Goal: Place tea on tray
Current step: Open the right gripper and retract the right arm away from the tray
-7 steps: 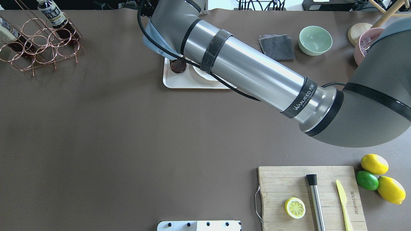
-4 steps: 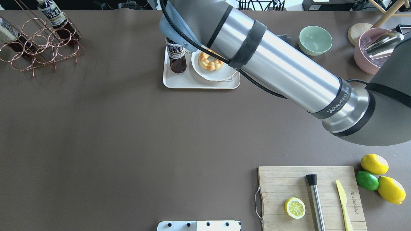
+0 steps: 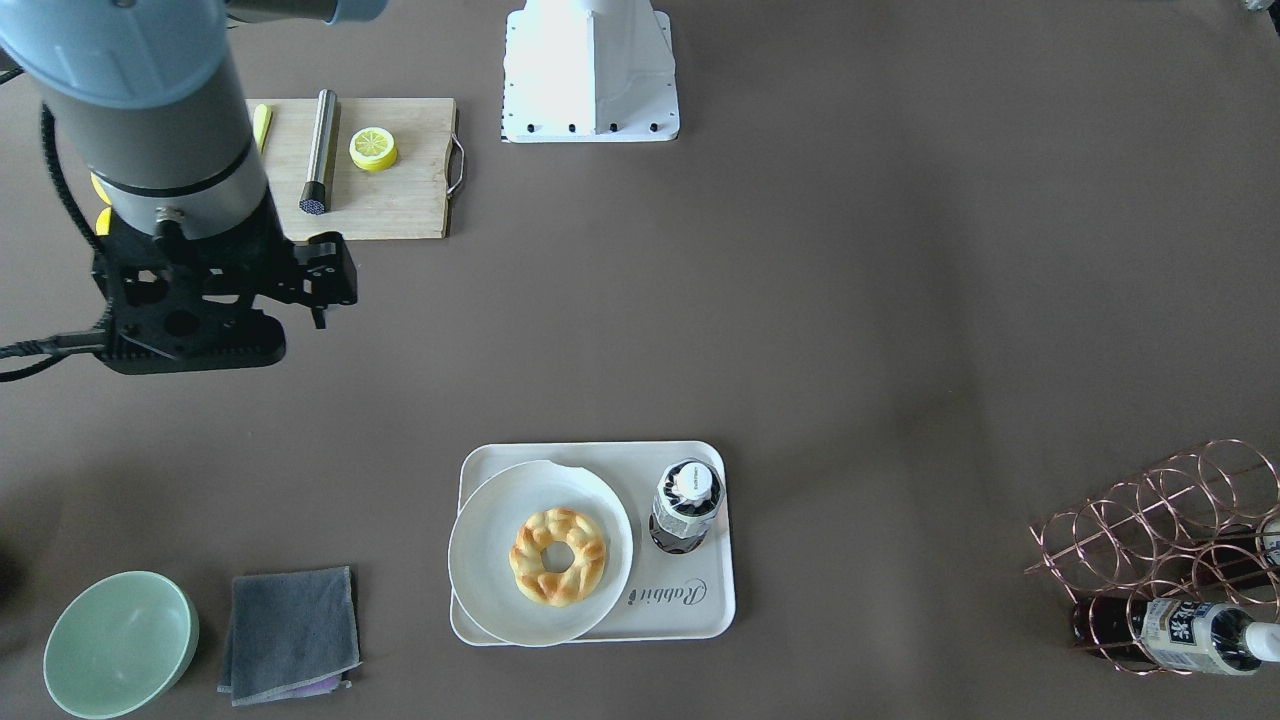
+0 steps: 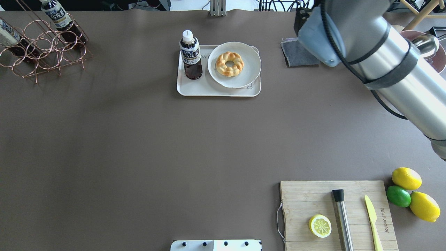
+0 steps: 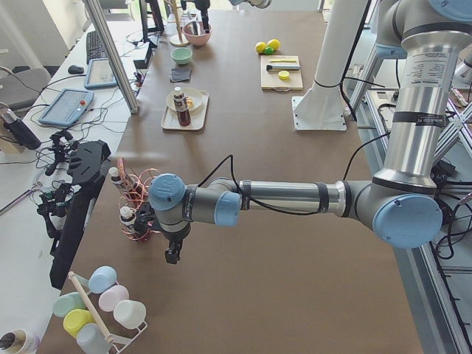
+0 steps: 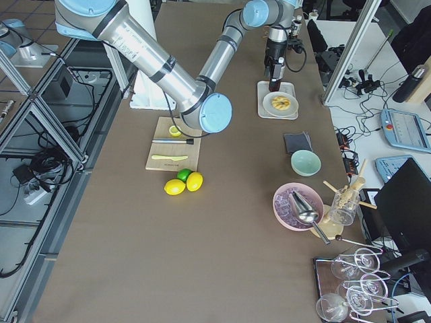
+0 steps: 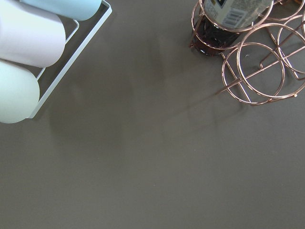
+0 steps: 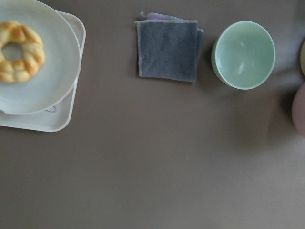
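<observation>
The tea (image 4: 191,55) (image 3: 685,505), a clear bottle of dark liquid with a white cap, stands upright and free on the left part of the cream tray (image 4: 195,90) (image 3: 690,615). Nothing touches it. My right gripper (image 3: 320,290) hangs well off to the tray's right, over bare table near the cutting board; it is open. The right wrist view shows the tray's corner (image 8: 57,121) with the plate and pastry, the grey cloth and the green bowl. My left gripper (image 5: 172,254) hovers beside the copper rack (image 5: 136,214), and I cannot tell whether it is open or shut.
A white plate (image 4: 234,64) with a ring pastry fills the tray's right side. A grey cloth (image 8: 167,47) and a green bowl (image 8: 243,55) lie right of it. The copper rack (image 4: 45,45) holds two more bottles. A cutting board (image 4: 338,214) and citrus (image 4: 406,177) sit front right.
My right arm has swung away from over the tray toward the right, uncovering bottle and plate. The bottle stays upright on the tray.
</observation>
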Controlling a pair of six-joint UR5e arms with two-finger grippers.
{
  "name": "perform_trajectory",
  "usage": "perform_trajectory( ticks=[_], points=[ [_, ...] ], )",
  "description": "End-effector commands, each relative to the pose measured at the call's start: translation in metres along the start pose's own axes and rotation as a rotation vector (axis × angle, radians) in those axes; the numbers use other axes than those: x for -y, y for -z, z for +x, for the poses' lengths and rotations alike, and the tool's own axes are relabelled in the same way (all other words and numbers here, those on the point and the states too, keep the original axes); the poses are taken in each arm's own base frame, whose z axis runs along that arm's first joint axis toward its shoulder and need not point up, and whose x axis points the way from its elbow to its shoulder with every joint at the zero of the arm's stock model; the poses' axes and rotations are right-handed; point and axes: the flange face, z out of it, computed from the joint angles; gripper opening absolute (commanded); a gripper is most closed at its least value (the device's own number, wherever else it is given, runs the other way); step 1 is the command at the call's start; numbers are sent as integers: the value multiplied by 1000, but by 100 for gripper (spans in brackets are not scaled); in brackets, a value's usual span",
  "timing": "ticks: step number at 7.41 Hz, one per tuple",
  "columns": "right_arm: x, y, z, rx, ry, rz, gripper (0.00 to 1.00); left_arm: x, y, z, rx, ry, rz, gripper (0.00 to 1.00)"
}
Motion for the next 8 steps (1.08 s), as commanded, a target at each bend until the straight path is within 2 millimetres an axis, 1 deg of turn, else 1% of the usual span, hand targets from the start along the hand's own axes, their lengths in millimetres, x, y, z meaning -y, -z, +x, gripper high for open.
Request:
perform_trajectory(
  ticks=[1,2,3,4,6,7,8],
  points=[
    [-81,-99,188,-130,161,-91,100,-5,1,0,-1,-4,5,98],
    [-90,-135,266,-121,180,-61,100,-5,0,-1,-1,-3,1,98],
    [-104,-166,327,-96,128,-13,100,-4,0,-1,-1,-7,6,98],
    [-108,-196,380,-37,81,25,100,-2,1,2,-1,-14,12,98],
    [-108,-248,460,84,64,53,100,2,3,4,-2,-17,15,98],
    [-112,-256,482,160,61,71,100,2,2,3,-3,-17,13,98],
    [-119,-249,502,178,44,91,100,2,2,3,-3,-17,13,98]
  ],
)
